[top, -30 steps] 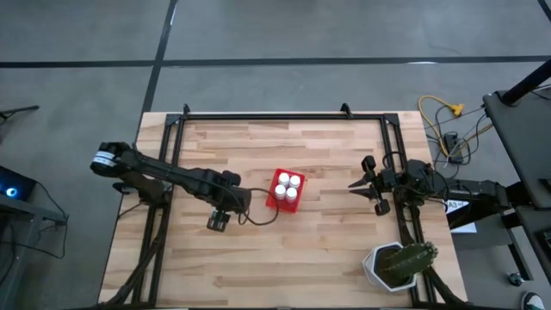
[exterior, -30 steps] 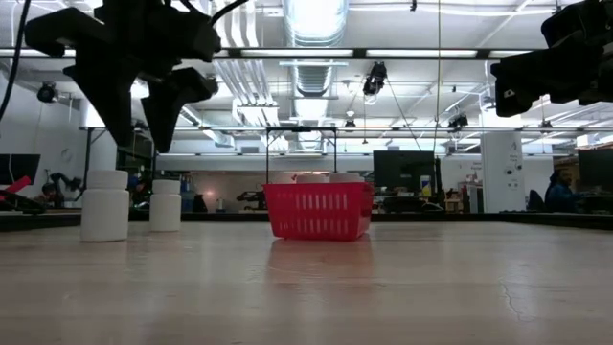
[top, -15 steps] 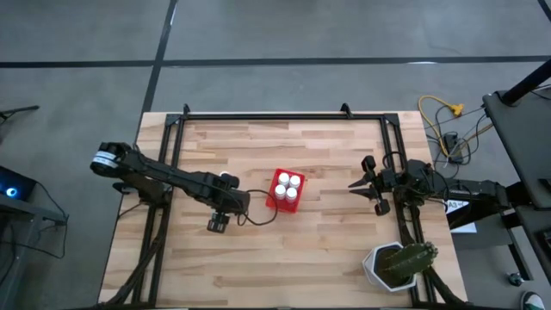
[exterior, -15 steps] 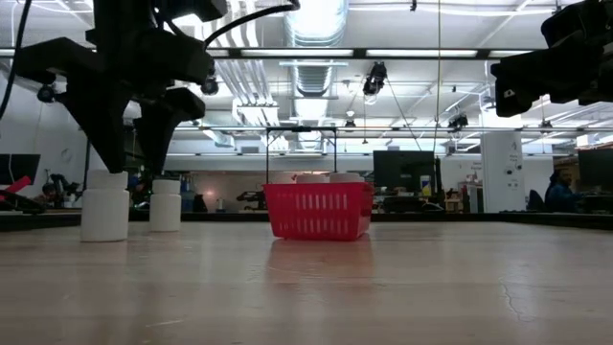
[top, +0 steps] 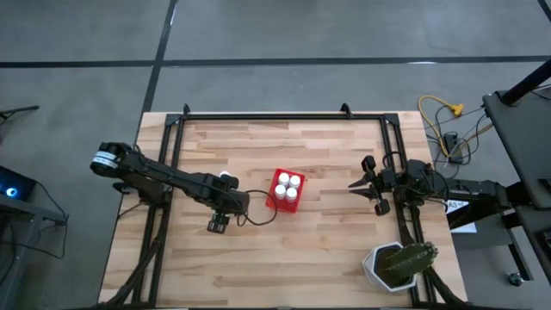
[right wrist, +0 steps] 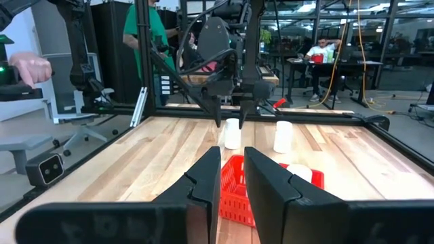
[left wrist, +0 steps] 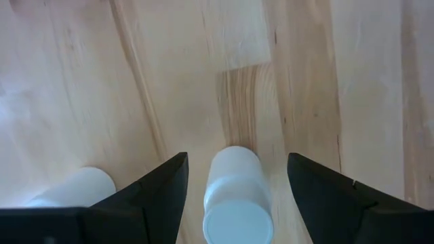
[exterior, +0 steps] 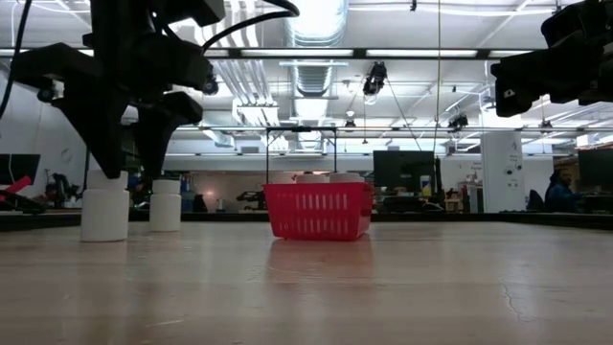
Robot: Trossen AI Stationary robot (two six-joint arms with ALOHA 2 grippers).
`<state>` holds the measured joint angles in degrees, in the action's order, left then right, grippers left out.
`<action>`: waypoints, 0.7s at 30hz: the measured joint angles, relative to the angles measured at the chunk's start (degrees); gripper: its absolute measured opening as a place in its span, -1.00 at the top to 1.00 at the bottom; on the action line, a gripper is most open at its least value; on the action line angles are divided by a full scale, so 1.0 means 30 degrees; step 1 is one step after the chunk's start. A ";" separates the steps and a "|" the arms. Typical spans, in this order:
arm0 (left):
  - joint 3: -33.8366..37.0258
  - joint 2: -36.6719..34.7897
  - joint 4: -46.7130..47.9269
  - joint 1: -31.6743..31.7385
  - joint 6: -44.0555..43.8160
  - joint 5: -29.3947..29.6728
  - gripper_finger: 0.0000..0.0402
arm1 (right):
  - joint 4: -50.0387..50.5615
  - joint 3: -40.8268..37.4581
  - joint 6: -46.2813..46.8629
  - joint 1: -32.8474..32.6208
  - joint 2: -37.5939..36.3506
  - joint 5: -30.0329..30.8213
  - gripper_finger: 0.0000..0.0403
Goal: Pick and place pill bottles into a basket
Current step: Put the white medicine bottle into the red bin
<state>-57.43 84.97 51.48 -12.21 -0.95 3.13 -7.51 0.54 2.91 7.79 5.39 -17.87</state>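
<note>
White plastic, the bottle (left wrist: 234, 196) stands upright on the desk (top: 327, 250) left of the basket (top: 285, 190), between the left gripper's (left wrist: 234, 186) spread fingers (left wrist: 152, 193), a second bottle (exterior: 165, 205) beside it. Likely light, stiff and smooth: clamp the body below the cap. Right gripper (top: 365, 184) waits, fingers parted, empty.

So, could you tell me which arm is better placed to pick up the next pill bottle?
The left. The left gripper is open and straddles a standing pill bottle, with the red basket close by. The right gripper hangs near the table's right edge, far from both loose bottles.
</note>
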 joint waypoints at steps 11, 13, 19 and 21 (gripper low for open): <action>0.1117 0.0000 -0.0102 -0.0102 -0.0402 -0.0041 -0.16 | 0.0000 0.0000 -0.0010 -0.0001 0.0007 -0.0003 0.71; 0.1289 0.0000 -0.0142 -0.0102 -0.0577 -0.0115 -0.16 | 0.0000 0.0000 -0.0018 -0.0004 0.0007 0.0001 0.71; 0.1436 -0.0007 -0.0602 -0.0124 -0.0591 -0.0377 -0.16 | 0.0000 0.0000 -0.0019 -0.0007 0.0007 -0.0002 0.71; 0.1436 -0.0007 -0.0594 -0.0124 -0.0591 -0.0369 -0.16 | 0.0000 0.0000 -0.0005 0.0000 0.0007 0.0001 0.71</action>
<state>-53.12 84.95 49.70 -12.58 -2.72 2.02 -7.51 0.54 2.89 7.79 5.41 -17.87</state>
